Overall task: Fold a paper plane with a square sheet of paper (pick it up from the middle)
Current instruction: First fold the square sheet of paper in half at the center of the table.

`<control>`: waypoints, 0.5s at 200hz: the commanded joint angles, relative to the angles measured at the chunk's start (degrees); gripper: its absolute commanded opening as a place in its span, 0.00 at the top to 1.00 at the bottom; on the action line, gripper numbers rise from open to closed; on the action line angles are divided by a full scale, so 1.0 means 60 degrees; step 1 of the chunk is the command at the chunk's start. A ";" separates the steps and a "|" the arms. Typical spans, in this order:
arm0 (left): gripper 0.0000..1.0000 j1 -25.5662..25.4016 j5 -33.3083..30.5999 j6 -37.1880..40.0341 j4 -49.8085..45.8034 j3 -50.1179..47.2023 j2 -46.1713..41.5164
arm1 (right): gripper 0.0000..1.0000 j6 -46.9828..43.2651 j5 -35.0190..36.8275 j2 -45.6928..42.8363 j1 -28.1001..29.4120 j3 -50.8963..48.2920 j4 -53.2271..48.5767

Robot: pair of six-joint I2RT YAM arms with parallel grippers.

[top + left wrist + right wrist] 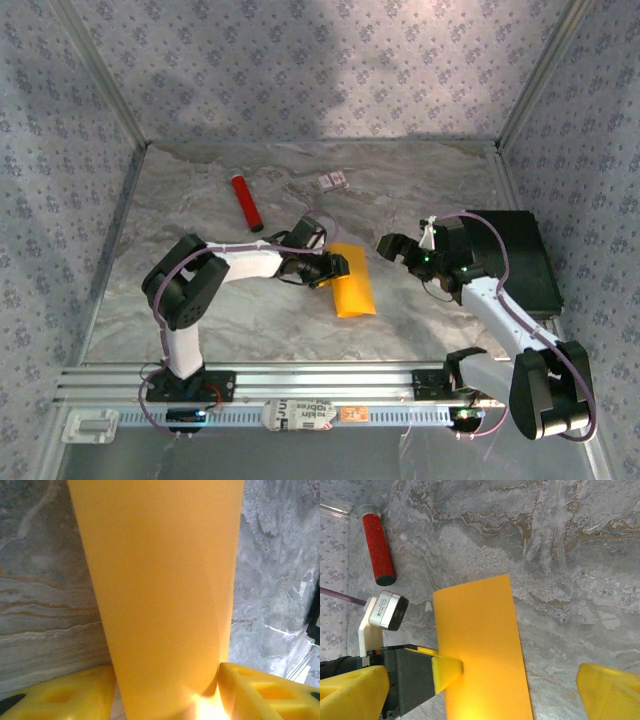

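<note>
Left gripper (335, 268) pinches the paper (352, 285), bowed over, midway between the table (250, 335) edges. Right gripper (395, 247) hovers just beside, fingers spread. A clean crease likely requires matching edges before pressing.

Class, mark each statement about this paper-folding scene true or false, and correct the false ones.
1. The right gripper is open. True.
2. The red tube stands upright. False: it lies on its side on the table.
3. The square sheet of paper sits between the fingers of the left gripper. True.
4. The small white card rests on the sheet. False: it lies apart from it, towards the far edge of the table.
</note>
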 commanded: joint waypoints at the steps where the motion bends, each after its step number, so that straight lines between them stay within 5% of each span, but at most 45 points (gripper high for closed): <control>1: 0.43 -0.0009 -0.0875 0.0588 -0.1346 0.0266 -0.0339 | 0.02 -0.0157 0.0170 0.0015 0.0079 0.0239 -0.0149; 100: 0.52 -0.0046 -0.1398 0.0471 -0.1422 -0.0314 -0.0938 | 0.01 -0.0117 0.0230 0.0426 0.0237 0.0252 -0.0061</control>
